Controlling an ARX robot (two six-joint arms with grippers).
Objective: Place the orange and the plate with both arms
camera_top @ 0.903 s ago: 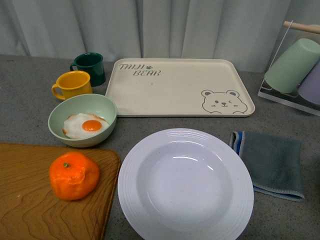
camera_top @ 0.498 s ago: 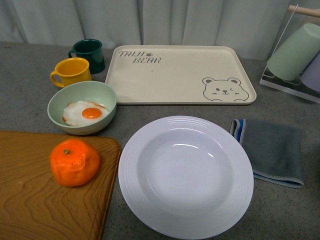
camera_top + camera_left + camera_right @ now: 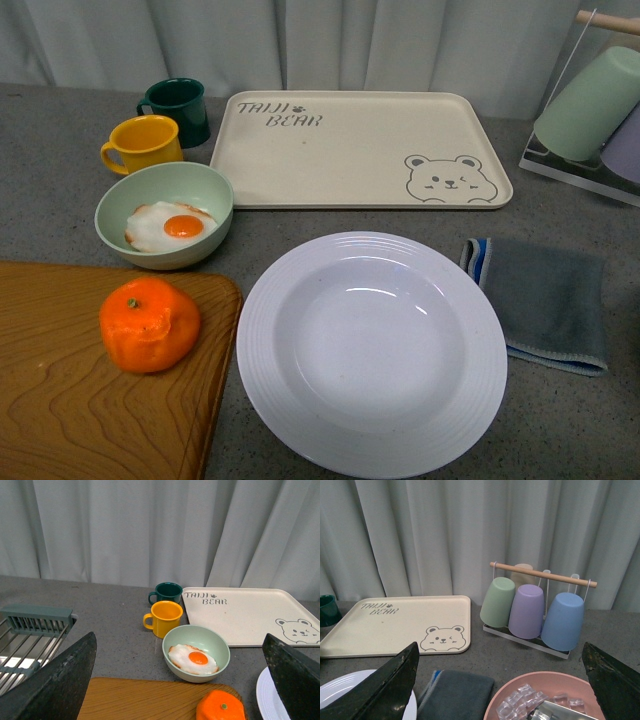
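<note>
The orange [image 3: 150,323] sits on a wooden board [image 3: 60,410] at the front left, stem dot up. Right beside the board lies the white ridged plate [image 3: 262,330], with nothing in it. Neither arm shows in the front view. In the left wrist view my left gripper [image 3: 178,636] is open and holds nothing; the orange [image 3: 221,707] lies low between its fingers and the plate's edge [image 3: 264,695] shows by one finger. My right gripper [image 3: 500,645] is open too and holds nothing, with a sliver of the plate [image 3: 340,685] beside one finger.
A pale green bowl [image 3: 170,258] with a fried egg stands behind the board, with a yellow mug [image 3: 143,143] and a dark green mug [image 3: 180,108] beyond. The beige bear tray [image 3: 360,150] lies at the back. To the right are a grey cloth [image 3: 545,300], a cup rack [image 3: 595,105] and a pink bowl of ice [image 3: 540,695].
The front view tipped slightly about a second ago, so everything sits a little higher in the picture. No object has shifted on the table since.
</note>
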